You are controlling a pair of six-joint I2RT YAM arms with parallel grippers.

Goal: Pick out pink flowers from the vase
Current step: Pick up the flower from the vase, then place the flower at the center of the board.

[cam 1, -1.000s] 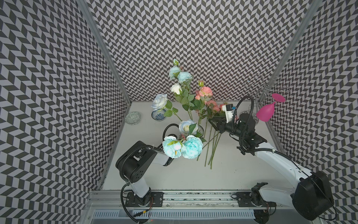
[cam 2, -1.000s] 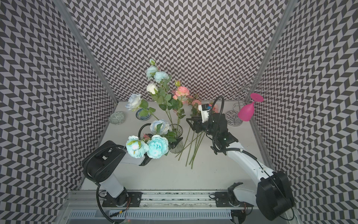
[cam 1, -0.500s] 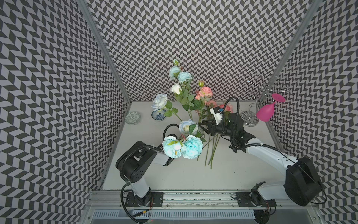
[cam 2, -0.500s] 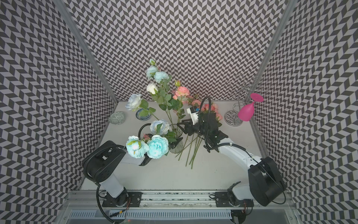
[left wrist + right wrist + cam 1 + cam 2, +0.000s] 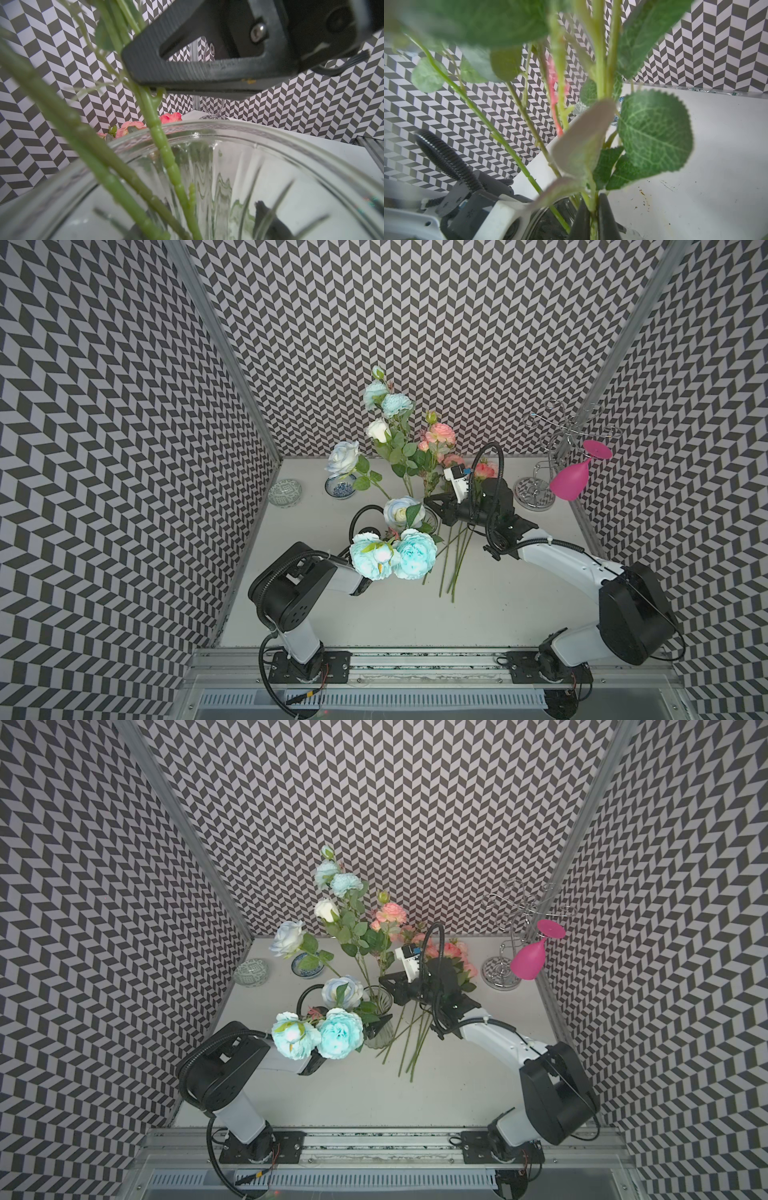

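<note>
The clear ribbed vase (image 5: 380, 1019) stands mid-table, its rim filling the left wrist view (image 5: 249, 133). My left gripper (image 5: 372, 1028) is shut on its body under pale blue blooms; one finger shows through the glass. One pink flower (image 5: 441, 432) stands upright in the vase. Its stalk runs down to my right gripper (image 5: 432, 505), which is shut on a green stem (image 5: 593, 207) just above the rim. Several other pink flowers (image 5: 455, 952) lie on the table, their blooms partly behind my right arm and their stalks (image 5: 453, 560) pointing to the front.
Pale blue and white blooms (image 5: 392, 553) spread from the vase over my left wrist. Two patterned bowls (image 5: 284, 492) (image 5: 340, 487) sit at the back left. A wire rack (image 5: 534, 493) holding a magenta wine glass (image 5: 571, 483) stands at the back right. Patterned walls enclose three sides.
My right gripper has moved left from the lying pink flowers to the vase mouth and closed on a stem there. The left arm and the vase have not moved.
</note>
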